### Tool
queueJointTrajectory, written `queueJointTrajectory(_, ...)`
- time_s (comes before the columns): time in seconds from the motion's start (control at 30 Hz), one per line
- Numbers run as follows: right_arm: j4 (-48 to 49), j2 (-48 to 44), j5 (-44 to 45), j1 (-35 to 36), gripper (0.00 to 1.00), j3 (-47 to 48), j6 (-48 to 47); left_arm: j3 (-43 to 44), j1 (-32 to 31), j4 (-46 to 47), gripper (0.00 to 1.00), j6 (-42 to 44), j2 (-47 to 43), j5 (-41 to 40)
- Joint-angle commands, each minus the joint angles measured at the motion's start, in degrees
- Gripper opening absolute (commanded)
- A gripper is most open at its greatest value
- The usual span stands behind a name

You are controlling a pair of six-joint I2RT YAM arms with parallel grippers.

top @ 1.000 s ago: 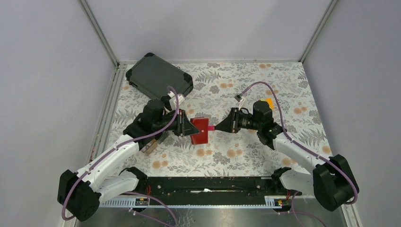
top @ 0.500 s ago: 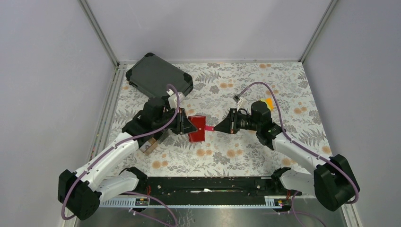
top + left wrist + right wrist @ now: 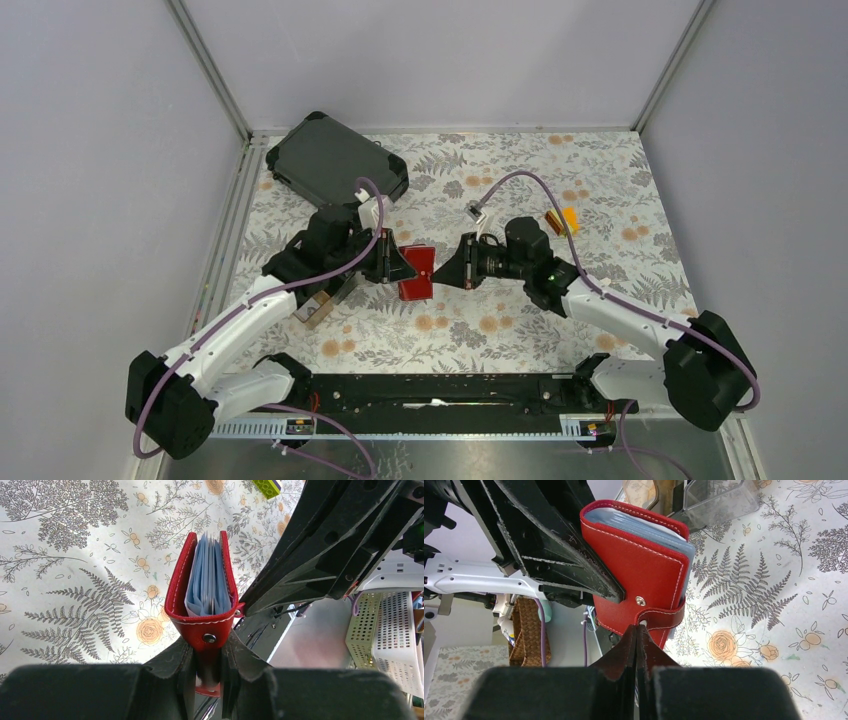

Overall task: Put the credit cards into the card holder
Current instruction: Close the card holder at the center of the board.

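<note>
The red card holder (image 3: 417, 273) hangs in the air between both grippers. My left gripper (image 3: 399, 268) is shut on its spine end, seen in the left wrist view (image 3: 207, 662) below the snap stud. Light blue-grey card edges (image 3: 209, 580) stand packed inside the holder (image 3: 176, 590). My right gripper (image 3: 443, 274) is shut on the end of the snap tab (image 3: 666, 618), which wraps round the holder's open edge (image 3: 639, 565); the tips (image 3: 638, 632) pinch together just under the tab. No loose card shows on the table.
A large dark hard case (image 3: 335, 160) lies at the back left. A clear box with a wooden base (image 3: 320, 306) sits under my left arm. A small orange block (image 3: 568, 215) lies at the back right, and a green block (image 3: 267, 486) beyond the holder.
My right gripper has moved left up to the holder, bringing the stretched-out tab round its edge. The left gripper still holds the holder, shifted slightly.
</note>
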Motion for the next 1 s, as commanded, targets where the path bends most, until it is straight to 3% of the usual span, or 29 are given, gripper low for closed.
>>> queueJointTrajectory(0.0,3.55,1.17,1.45,0.99,0.00,2.75,0.10,1.35,0.35,3.72,0.00,0.00,-1.17,0.63)
queueJointTrajectory(0.33,8.68,0.63,5.93,1.44,0.00,0.09,3.61,1.05,0.32,4.37,0.00,-0.70,-0.40,2.40)
queueJointTrajectory(0.97,6.57,3.09,5.69,2.65,0.00,1.94,2.51,0.78,0.32,4.68,0.00,-0.88,-0.07,2.62)
